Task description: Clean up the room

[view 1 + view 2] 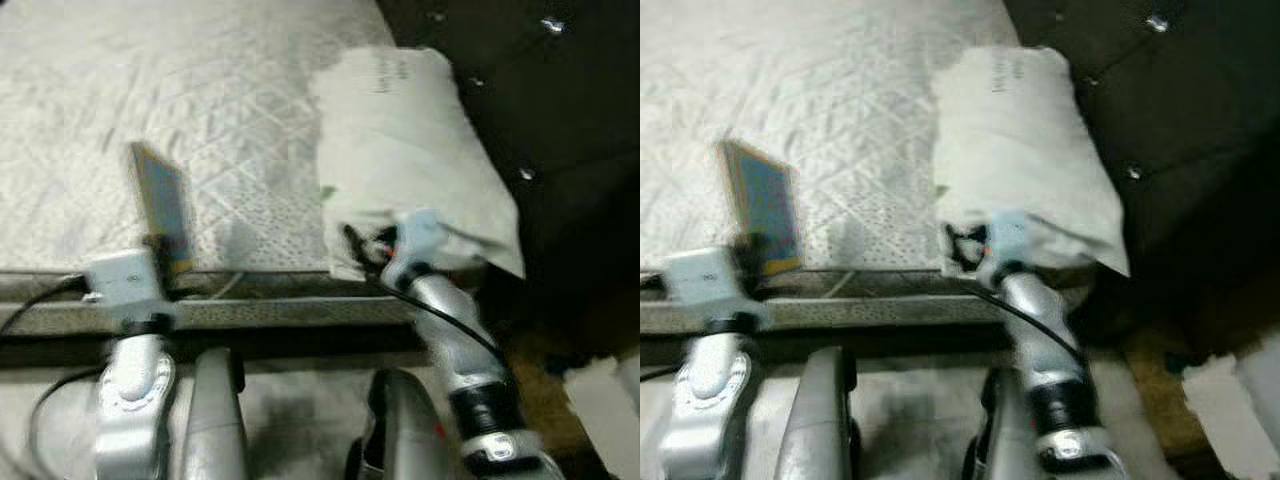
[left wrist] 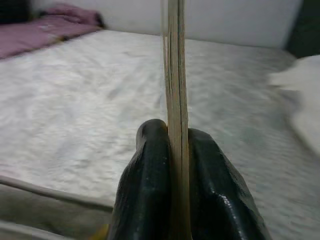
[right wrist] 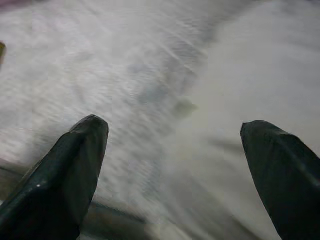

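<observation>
My left gripper (image 1: 168, 252) is shut on a thin blue book with a yellow edge (image 1: 163, 205), held upright over the near edge of the white quilted mattress (image 1: 150, 90). Along the left wrist, the book (image 2: 174, 80) runs edge-on between the two black fingers (image 2: 145, 190). A white pillow (image 1: 405, 150) lies at the mattress's right side. My right gripper (image 1: 362, 243) is at the pillow's near end. In the right wrist view its fingers (image 3: 65, 170) stand wide open with the pillow (image 3: 260, 90) ahead of them, nothing held.
A dark tufted headboard (image 1: 540, 90) stands right of the pillow. The bed frame's edge (image 1: 300, 315) runs across in front of me. White paper or cloth (image 1: 605, 395) lies on the brown floor at the lower right. A pink blanket (image 2: 45, 27) lies at the far side of the mattress.
</observation>
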Tool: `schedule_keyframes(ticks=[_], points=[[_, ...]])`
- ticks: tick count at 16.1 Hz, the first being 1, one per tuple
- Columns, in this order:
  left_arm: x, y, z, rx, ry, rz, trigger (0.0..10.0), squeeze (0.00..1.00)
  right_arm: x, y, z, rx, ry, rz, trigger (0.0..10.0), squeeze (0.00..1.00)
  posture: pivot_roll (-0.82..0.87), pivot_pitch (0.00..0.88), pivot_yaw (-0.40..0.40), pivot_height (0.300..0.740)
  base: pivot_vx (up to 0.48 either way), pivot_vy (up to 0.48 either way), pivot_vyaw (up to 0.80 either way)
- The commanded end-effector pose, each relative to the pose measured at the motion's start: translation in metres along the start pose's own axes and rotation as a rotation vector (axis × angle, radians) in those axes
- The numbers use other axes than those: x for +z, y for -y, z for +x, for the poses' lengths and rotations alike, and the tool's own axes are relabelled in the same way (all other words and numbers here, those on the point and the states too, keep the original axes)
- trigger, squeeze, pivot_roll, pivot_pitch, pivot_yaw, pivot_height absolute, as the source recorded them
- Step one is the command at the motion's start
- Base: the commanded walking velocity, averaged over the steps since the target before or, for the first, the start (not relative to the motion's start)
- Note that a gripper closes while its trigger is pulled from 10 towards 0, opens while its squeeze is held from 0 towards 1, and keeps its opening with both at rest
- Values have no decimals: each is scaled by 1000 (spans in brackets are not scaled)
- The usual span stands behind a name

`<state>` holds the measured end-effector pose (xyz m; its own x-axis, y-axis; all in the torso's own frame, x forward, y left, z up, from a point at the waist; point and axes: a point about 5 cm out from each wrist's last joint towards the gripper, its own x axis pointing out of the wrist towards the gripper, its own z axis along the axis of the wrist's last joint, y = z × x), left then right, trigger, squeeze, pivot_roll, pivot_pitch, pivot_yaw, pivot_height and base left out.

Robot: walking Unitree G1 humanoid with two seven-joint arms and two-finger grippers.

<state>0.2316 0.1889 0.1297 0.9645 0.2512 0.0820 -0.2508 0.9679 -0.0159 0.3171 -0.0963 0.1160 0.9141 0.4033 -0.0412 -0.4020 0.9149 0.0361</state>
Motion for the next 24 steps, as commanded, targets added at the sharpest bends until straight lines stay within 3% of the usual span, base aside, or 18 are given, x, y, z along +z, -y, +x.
schedule_keyframes(ticks=[1, 7, 10, 12, 15, 17, 21, 24], points=[[8, 11, 1, -41, 48, -18, 10000, 0, -2, 13, -6, -37, -12, -14, 10000, 0, 1, 100, -52, 554, 409, 0, 0], [8, 13, 1, -58, 53, -40, 10000, 0, -4, 14, -5, -33, -16, -11, 10000, 0, 3, 91, -53, 554, 401, 0, 0], [3, 18, 4, -57, 15, -52, 10000, 0, -3, 16, -5, -35, -17, -11, 10000, 0, -4, 108, -60, 554, 0, 0, 0], [-7, 25, 12, -71, -77, -149, 10000, 0, -3, 17, -5, -45, -16, -5, 10000, 0, -9, 104, -63, 544, 0, 0, 0], [-6, 40, 21, -116, -102, -223, 10000, 0, -1, 19, -6, -46, -11, -16, 10000, 0, -23, 105, -68, 509, 0, 0, 0], [-7, 54, 25, -166, -160, -336, 10000, 0, -2, 20, -6, -47, -18, -23, 10000, 0, -25, 104, -70, 504, 0, 0, 0], [-3, 85, 23, -323, -303, -533, 10000, 0, 1, 25, -6, -61, -17, -42, 10000, 0, -39, 106, -81, 504, 0, 0, 0], [2, 107, 11, -416, -416, -629, 10000, 0, 1, 30, -5, -71, -27, -54, 10000, 0, -43, 101, -86, 504, 0, 0, 0]])
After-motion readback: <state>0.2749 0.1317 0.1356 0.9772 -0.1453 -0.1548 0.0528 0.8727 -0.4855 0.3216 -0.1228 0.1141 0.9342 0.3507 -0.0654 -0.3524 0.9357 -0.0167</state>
